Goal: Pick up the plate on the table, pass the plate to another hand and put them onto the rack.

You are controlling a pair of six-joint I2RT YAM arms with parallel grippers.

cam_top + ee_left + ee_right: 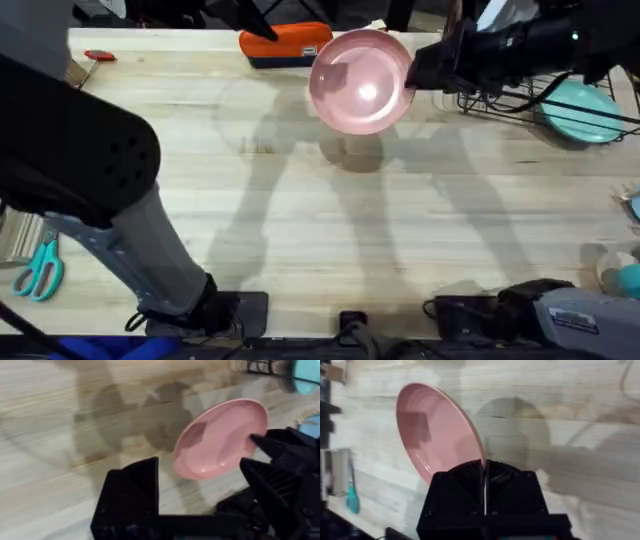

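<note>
The pink plate (360, 80) hangs tilted above the far middle of the light-wood table (300, 220), casting a shadow below it. My right gripper (412, 72) is shut on its right rim. In the right wrist view the plate (432, 430) is tilted in that gripper (484, 467). My left gripper (200, 465) is open, with the plate (220, 440) a short way beyond its fingers (132, 490) and not touching them. The black wire rack (500, 100) stands at the far right, just behind the right gripper.
A teal plate (585, 110) sits in the rack at the far right. An orange and black object (285, 45) lies at the table's far edge, left of the plate. Teal scissors (40, 270) lie at the near left. The left arm (70, 150) looms large over the left side.
</note>
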